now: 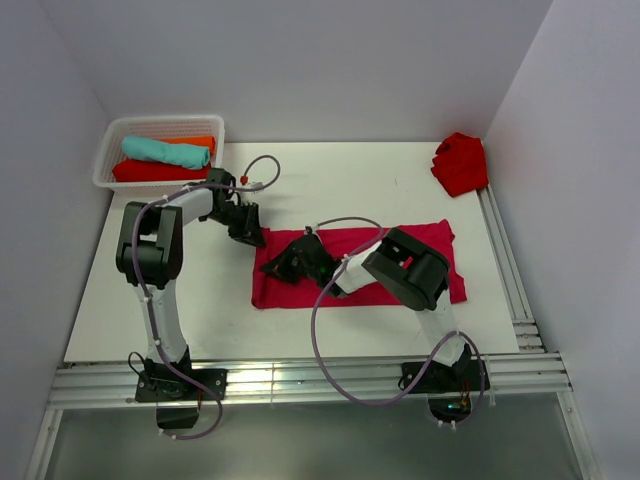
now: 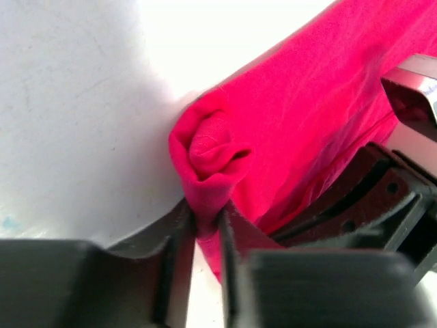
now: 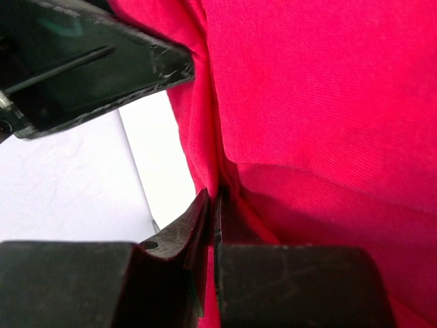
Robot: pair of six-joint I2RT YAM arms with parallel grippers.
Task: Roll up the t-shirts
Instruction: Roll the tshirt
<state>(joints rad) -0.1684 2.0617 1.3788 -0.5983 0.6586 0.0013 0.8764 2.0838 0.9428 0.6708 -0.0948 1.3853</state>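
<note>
Crimson t-shirt (image 1: 432, 245) spread flat on the desk (image 1: 350, 180), left arm bent down at its far-left corner, left gripper (image 2: 207, 222) pinching a bunched fold, right arm reaching leftwards across the cloth, right gripper (image 3: 213, 205) clamped on its left edge

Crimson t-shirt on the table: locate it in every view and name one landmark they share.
Top external: the crimson t-shirt lies spread flat, centre-right on the table.
Left wrist: it fills the upper right; its bunched corner is pinched in the left tool.
Right wrist: it fills the right side; its edge is pinched in the right tool.
Shared landmark: the cloth's edge against the white table.
</note>
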